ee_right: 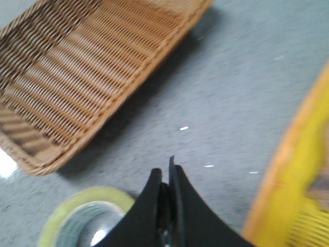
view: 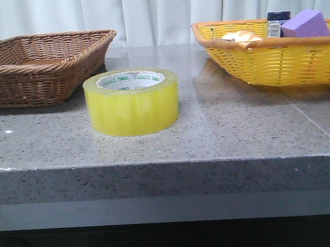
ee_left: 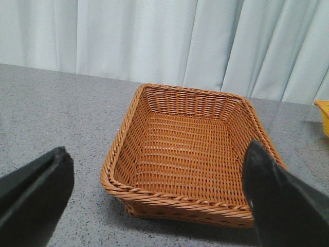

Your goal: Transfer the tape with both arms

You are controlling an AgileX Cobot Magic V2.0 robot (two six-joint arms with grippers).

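One roll of tape (view: pixel 132 102) sits flat on the grey bench (view: pixel 238 130), hole upward, near the front edge and between two baskets — touching neither. Its yellow band is translucent, and the white core shows green lettering. I count two baskets in all: a brown wicker basket (view: pixel 38 67) at the back left, with nothing visible in it from my left wrist, and a yellow basket (view: pixel 273 61) at the back right. In the yellow one I can make out three things: one purple block (view: pixel 307 24), one dark-capped container (view: pixel 277 22) just beside it, and one crinkled orange wrapper (view: pixel 239 38).

My left claw (ee_left: pixel 154 198) is spread wide, its two fingers (ee_left: pixel 33 193) framing the brown basket below, holding nothing. My right claw (ee_right: pixel 167 206) is pressed closed — the two fingertips meet with nothing between them — and it hangs above the bench with the tape just beside it. The right wrist picture is blurred.
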